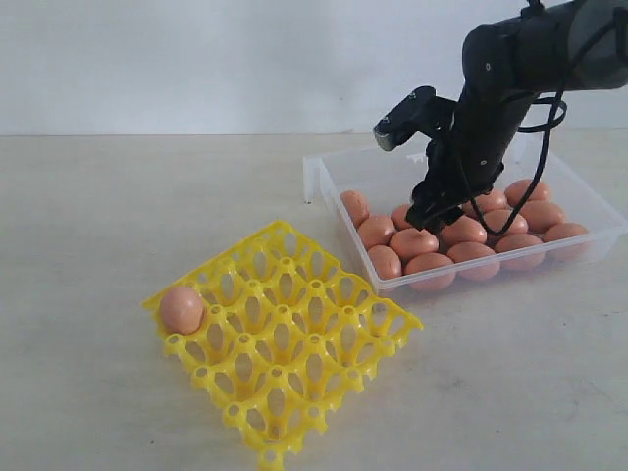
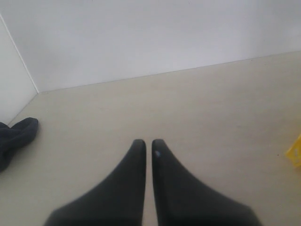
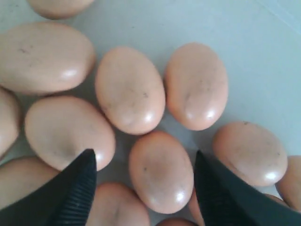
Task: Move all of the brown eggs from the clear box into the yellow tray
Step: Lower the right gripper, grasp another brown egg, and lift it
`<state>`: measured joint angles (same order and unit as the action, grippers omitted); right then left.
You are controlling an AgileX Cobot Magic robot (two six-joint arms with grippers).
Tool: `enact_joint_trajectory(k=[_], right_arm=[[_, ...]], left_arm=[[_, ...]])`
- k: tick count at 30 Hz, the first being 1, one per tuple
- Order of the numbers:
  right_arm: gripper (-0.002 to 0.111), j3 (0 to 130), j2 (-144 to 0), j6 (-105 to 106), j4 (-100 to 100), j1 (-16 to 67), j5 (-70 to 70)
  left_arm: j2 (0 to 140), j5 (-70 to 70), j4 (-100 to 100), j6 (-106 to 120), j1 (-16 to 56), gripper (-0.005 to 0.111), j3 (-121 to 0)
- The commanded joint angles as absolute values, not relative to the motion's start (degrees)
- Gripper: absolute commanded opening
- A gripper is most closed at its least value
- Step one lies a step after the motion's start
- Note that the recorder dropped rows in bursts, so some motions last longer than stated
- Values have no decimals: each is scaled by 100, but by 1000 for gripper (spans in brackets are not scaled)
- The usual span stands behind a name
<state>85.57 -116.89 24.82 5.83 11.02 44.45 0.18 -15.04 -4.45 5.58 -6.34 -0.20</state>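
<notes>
The clear box (image 1: 329,177) at the right holds several brown eggs (image 1: 461,232). The yellow tray (image 1: 294,363) lies in front of it to the left, with one brown egg (image 1: 182,308) in its far left corner cup. My right gripper (image 1: 424,214) hangs open just above the eggs in the box. In the right wrist view its jaws stand apart on either side of one egg (image 3: 161,170), with gaps on both sides; the right gripper (image 3: 143,157) holds nothing. My left gripper (image 2: 145,142) is shut over bare table, away from the eggs.
A dark cloth-like object (image 2: 16,136) lies at the edge of the left wrist view near a white wall. A corner of the yellow tray (image 2: 295,151) shows at that view's side. The beige table (image 1: 118,216) stretches left of the tray.
</notes>
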Motion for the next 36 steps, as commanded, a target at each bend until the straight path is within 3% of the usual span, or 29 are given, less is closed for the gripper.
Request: enact_joint_trajectory(k=[1,10,23,27,36], right_arm=[[54,8595,-11800,2534,664,834,4304],[51,8595,-12058,2928,-549,379,4371],[16,8595,-12191,3016,-420,390,4240],[0,8595,-12180,2875,-420,390,4198],[0,8595,-11605,2357,-465,401,3989]], left_arm=[[0,-1436,-434,540,-607,4,0],[0,-1458,-434,540,-607,4,0],[0,-1458,-434,540,-607,4,0],[0,-1458,-434,540,-607,4,0],[0,-1458,-434,540,-607,4,0]])
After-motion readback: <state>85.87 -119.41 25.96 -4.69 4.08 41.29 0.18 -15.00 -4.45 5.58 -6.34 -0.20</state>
